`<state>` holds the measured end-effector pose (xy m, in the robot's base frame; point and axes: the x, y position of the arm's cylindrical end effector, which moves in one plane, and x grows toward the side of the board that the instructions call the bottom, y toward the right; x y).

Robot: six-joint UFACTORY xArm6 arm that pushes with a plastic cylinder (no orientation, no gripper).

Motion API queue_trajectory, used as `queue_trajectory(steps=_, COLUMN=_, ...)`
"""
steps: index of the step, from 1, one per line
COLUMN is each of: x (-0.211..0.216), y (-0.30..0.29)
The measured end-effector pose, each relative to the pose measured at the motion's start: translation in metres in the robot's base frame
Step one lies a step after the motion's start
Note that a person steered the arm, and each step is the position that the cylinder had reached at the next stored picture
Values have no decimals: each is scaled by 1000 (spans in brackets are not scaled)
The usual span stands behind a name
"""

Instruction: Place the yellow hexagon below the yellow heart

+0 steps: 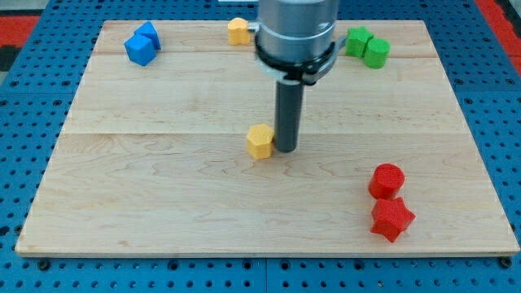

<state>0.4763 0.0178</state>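
The yellow hexagon lies near the middle of the wooden board. My tip stands right beside it, touching its right side. The yellow heart sits at the board's top edge, partly hidden on its right by the arm's grey body. The hexagon is well below the heart and slightly to its right.
Two blue blocks sit together at the top left. Two green blocks sit at the top right. A red cylinder and a red star sit at the lower right. Blue pegboard surrounds the board.
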Motion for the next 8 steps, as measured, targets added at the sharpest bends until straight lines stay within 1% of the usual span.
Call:
queue_trajectory(steps=1, x=9, y=-23)
queue_trajectory(steps=2, x=-15, y=-44)
queue_trajectory(steps=4, x=8, y=-119)
queue_trajectory(steps=5, x=-29, y=-106)
queue_trajectory(steps=6, x=-66, y=-72)
queue_trajectory(steps=7, x=-68, y=-23)
queue_trajectory(steps=8, x=-73, y=-9)
